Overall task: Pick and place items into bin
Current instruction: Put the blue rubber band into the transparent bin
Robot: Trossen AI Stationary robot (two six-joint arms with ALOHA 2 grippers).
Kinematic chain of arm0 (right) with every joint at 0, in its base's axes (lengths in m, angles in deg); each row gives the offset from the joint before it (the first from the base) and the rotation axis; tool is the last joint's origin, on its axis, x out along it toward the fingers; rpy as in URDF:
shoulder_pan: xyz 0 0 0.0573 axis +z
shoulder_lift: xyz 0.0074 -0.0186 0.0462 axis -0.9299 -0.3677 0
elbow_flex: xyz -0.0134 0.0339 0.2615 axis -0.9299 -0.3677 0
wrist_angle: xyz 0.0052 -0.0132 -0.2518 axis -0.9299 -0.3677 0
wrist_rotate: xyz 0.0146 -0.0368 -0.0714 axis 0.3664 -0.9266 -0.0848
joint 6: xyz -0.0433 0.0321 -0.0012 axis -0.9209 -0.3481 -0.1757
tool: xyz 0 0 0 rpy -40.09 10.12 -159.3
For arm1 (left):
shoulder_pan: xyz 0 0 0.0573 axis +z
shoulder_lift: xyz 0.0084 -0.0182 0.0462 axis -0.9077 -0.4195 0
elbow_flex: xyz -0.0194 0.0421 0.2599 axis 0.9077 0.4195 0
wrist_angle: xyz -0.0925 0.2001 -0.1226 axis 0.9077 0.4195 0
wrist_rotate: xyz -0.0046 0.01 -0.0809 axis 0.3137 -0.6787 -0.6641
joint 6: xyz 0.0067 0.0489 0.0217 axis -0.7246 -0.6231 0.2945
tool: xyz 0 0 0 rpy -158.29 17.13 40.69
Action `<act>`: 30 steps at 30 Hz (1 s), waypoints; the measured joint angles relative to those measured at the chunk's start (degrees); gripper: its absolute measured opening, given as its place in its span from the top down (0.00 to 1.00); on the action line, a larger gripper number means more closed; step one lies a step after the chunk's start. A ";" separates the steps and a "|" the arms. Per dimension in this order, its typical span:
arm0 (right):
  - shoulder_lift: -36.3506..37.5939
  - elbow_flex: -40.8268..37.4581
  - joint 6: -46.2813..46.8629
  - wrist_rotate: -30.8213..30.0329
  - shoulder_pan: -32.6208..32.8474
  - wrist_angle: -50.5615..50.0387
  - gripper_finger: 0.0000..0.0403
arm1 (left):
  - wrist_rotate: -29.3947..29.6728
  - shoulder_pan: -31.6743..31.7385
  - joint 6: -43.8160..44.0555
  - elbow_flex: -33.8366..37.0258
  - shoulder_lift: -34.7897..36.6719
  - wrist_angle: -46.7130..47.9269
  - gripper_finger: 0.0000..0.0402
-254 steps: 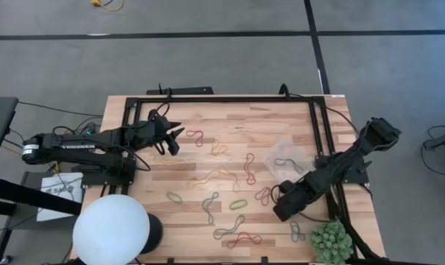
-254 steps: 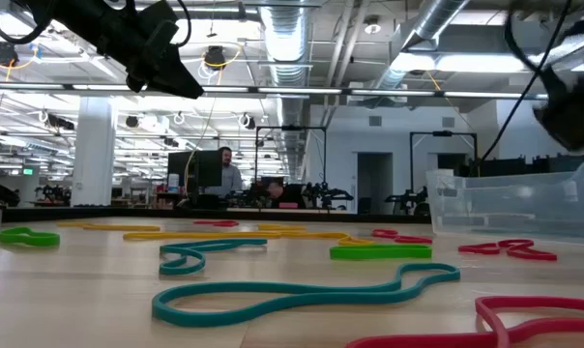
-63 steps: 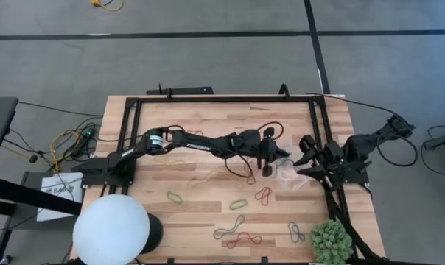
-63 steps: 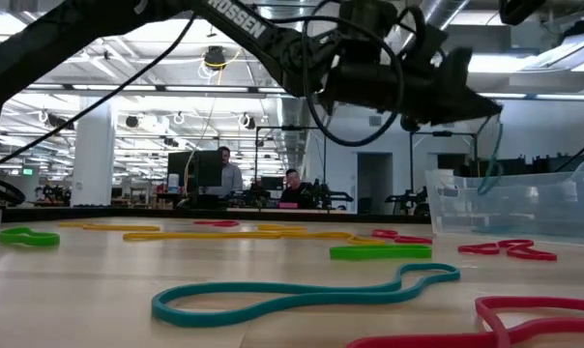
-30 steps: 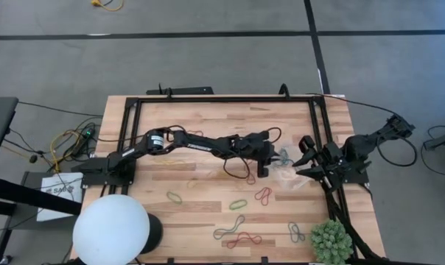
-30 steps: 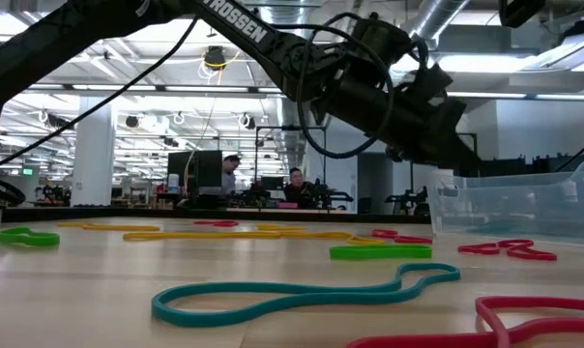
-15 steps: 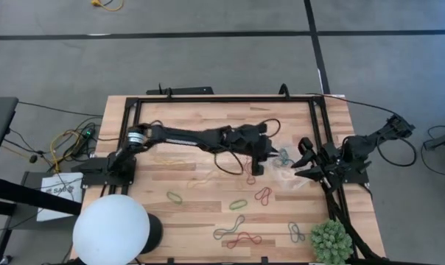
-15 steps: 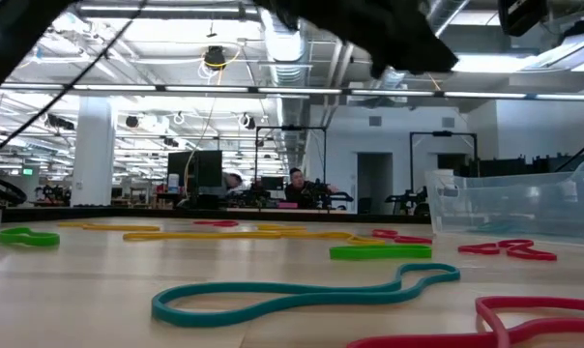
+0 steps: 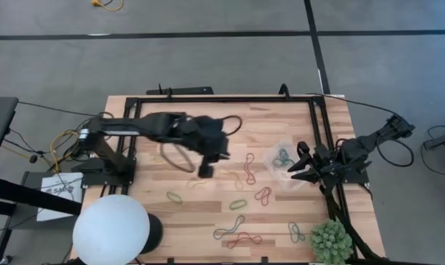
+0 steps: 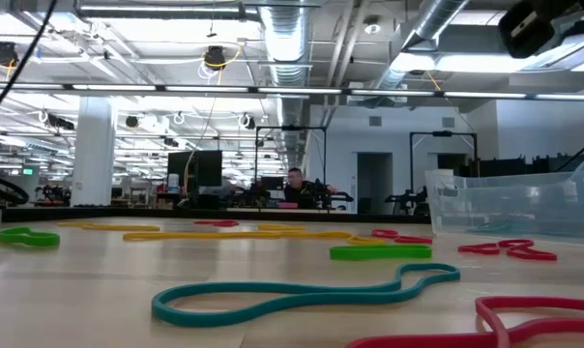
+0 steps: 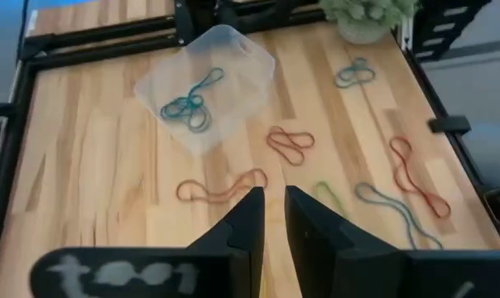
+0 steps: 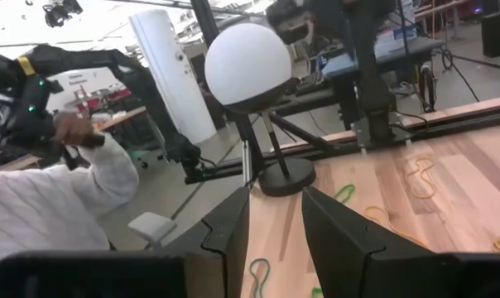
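Left arm pulled back from bin after drop; one more band delivered.

Left gripper (image 9: 206, 171) had swung away to mid-surface, jaws nearly together, holding nothing. Bin (image 9: 273, 163) held teal bands (image 11: 188, 106), probably two tangled. Right gripper (image 9: 294, 168) waited beside the bin, jaws apart, empty. Other bands (image 9: 250, 169) lay scattered on the surface (image 9: 230, 110).

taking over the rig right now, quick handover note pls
Left gripper: empty, fingers nearly together, over mid-table, away from the bin.
Right gripper: at the bin's right edge, jaws apart, holding nothing visible.
Done: teal bands lie in the bin.
Left: about ten bands on the table, among them a red loop and a red one near the bin, green, more along the front edge.
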 joint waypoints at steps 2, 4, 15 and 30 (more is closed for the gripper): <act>-0.02 0.00 0.00 0.01 0.00 -0.05 0.73 | 4.41 -2.56 1.50 2.71 2.77 0.97 0.90; 0.00 0.00 0.01 0.01 0.00 -0.06 0.73 | 9.44 -5.08 3.62 6.70 5.64 0.64 0.90; 0.00 0.00 -0.01 -0.09 -0.04 -0.19 0.73 | 12.75 -15.62 19.19 43.88 12.69 -39.22 0.90; 0.00 0.02 -0.44 -0.19 -0.07 0.27 0.73 | 4.83 -15.55 15.15 52.21 1.90 -56.12 0.90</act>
